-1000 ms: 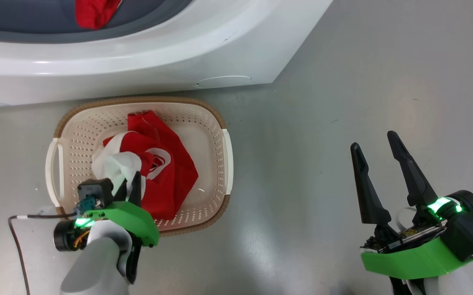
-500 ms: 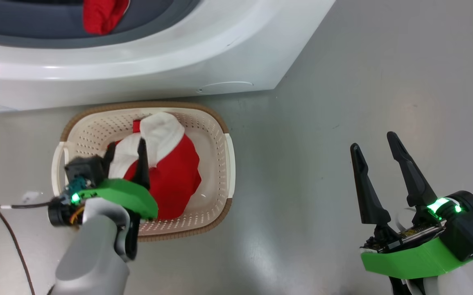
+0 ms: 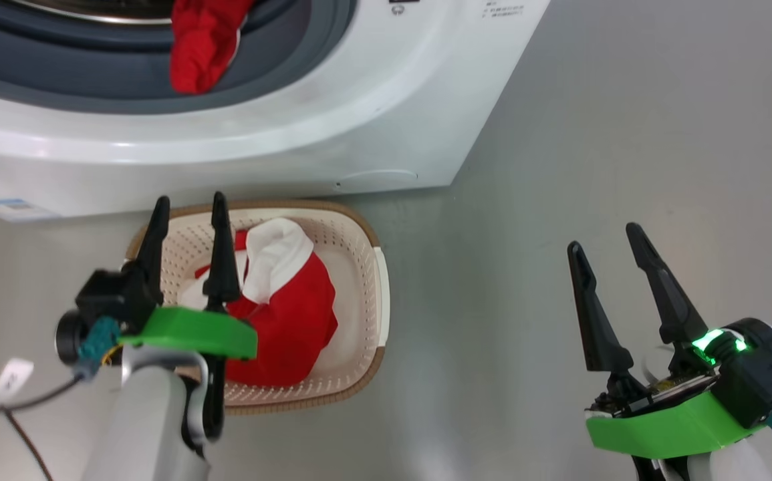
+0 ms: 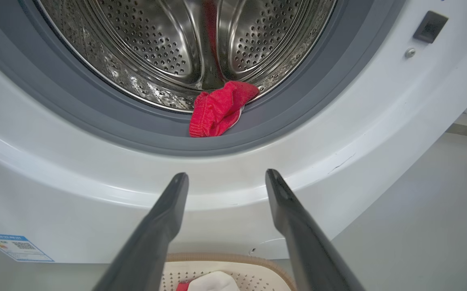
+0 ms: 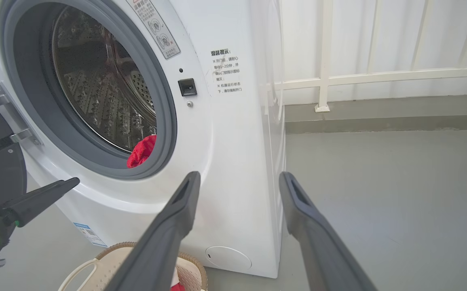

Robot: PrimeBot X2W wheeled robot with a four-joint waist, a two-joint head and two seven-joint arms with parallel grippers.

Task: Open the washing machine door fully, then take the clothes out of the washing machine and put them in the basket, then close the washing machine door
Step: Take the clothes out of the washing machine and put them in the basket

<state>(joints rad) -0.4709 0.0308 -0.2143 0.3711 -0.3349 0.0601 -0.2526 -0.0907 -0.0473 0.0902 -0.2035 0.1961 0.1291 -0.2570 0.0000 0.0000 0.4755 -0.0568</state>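
left pincer [image 4: 226,173], wide and empty, aims straight at the red clothes [image 4: 219,108] draped from the washing machine [image 4: 55,182] mouth just ahead; the wide right pincer [image 3: 603,235] stands farther off.

Ahead of the left claw [image 4: 226,176] the washing machine [image 4: 55,169] mouth gapes clear; only a red garment [image 4: 219,108] lies across its grey ring [image 4: 96,121].

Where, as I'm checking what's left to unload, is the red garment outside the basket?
Left wrist view, centre: the red garment hangs over the grey rubber ring at the bottom of the washing machine opening, ahead of the left gripper.
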